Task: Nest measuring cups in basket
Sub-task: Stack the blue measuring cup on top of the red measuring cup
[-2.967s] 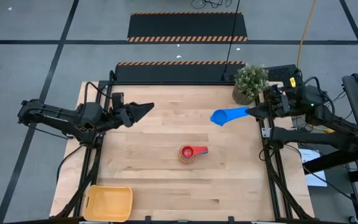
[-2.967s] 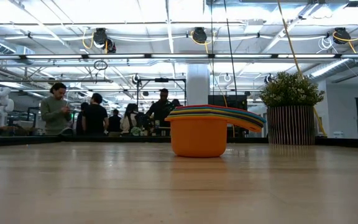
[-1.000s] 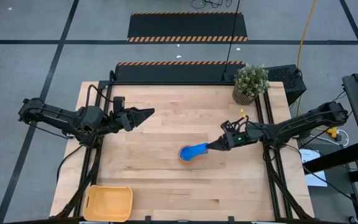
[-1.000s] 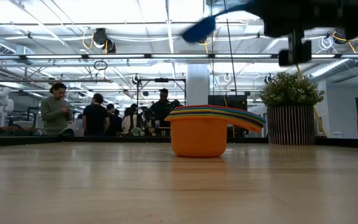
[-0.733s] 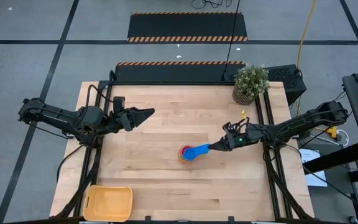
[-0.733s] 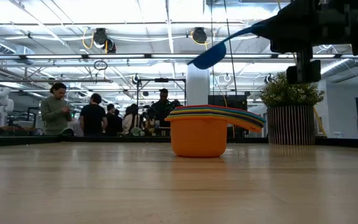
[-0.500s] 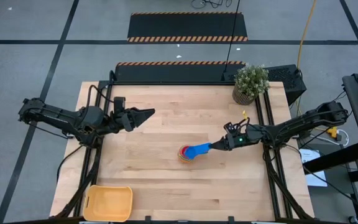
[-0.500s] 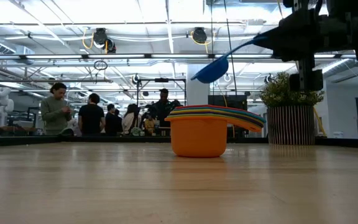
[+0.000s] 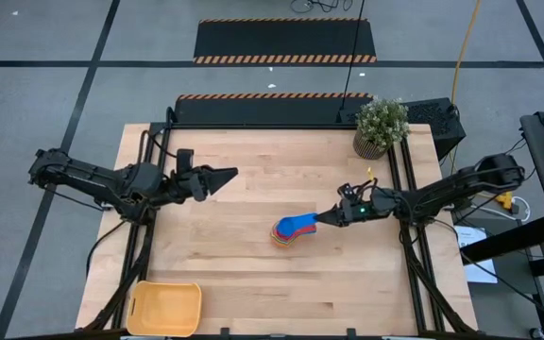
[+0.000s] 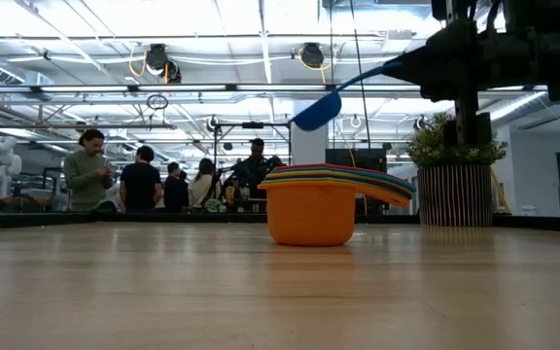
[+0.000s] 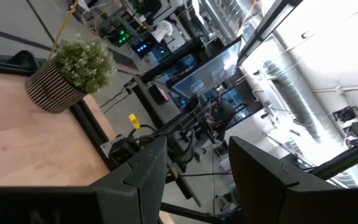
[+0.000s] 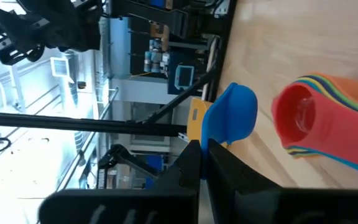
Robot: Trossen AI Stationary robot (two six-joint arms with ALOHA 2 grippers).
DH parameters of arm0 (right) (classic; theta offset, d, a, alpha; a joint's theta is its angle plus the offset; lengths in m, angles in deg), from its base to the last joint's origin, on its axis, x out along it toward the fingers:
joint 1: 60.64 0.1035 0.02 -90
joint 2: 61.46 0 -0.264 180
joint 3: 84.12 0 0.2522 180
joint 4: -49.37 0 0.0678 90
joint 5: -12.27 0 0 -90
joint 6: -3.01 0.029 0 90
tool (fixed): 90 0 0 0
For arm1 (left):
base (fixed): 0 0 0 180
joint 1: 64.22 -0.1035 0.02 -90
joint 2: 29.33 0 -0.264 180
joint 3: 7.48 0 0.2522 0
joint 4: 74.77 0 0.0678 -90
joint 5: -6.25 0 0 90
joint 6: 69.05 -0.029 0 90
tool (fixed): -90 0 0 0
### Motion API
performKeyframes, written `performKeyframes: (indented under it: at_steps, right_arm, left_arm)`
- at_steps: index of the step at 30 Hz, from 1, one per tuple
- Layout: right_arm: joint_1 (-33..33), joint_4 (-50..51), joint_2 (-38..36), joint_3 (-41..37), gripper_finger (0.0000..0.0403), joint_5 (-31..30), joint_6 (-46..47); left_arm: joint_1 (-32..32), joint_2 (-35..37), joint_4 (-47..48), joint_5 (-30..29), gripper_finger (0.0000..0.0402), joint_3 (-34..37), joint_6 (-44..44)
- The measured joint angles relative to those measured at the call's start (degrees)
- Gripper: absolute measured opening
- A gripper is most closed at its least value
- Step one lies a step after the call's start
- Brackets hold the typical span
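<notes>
A stack of nested measuring cups [image 9: 284,236] stands on its orange bottom cup [image 10: 311,216] at the table's middle, with a red cup [image 12: 298,115] innermost. My right gripper [image 9: 331,215] is shut on a blue cup [image 9: 298,224], which hovers above the stack [image 10: 317,111]. My left gripper [image 9: 227,175] is open in the air over the table's left part, pointing right and touching nothing. The yellow-orange basket [image 9: 165,308] sits at the near left corner, far from both grippers. My right gripper pinches the blue cup's handle [image 12: 209,138] near its free end between its two fingers. The fingers come about level from the table's right and lie along the handle. The cup is lifted clear, its bowl [image 10: 317,111] tilted, above the stack without touching it.
A potted plant [image 9: 381,126] stands at the far right corner. Bare wood lies between the stack and the basket. People stand in the room beyond the far edge [image 10: 144,180].
My right gripper has come down toward the stack with the blue cup, which sank from well above to a short way over the stack's rim and turned a little. The stack and the basket have not moved.
</notes>
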Motion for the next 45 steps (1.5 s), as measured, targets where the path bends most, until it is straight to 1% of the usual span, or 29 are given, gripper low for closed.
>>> performKeyframes:
  at_steps: [3, 10, 17, 30, 37, 45]
  right_arm:
    - [0.0, -2.15, 2.31, 0.0, 0.0002, 0.01, 0.42]
    - [0.0, -2.88, 6.83, 0.0, 0.0002, 0.23, 1.44]
    - [0.0, -8.14, 9.82, 0.02, 0.0002, 0.26, 1.49]
    - [0.0, -9.37, 13.67, 0.09, 0.0003, 0.36, 2.99]
    - [0.0, -9.0, 14.07, 0.09, 0.002, 0.09, 3.64]
    - [0.0, -6.17, 14.1, 0.09, 0.0059, 0.01, 4.48]
  left_arm:
    - [-0.02, -0.11, 0.12, 0.0, 0.0175, 0.0, 0.0]
    - [-0.02, -0.09, 0.11, -0.04, 0.0175, 0.0, 0.05]
    - [-0.02, -0.09, 0.1, -0.13, 0.0175, 0.0, 0.24]
    - [-0.04, -0.09, 0.1, -0.2, 0.0175, 0.0, 0.68]
    - [-0.04, -0.09, 0.12, -0.22, 0.0175, -0.02, 0.48]
    - [-0.26, -0.07, 0.31, -0.24, 0.0175, -0.02, 0.2]
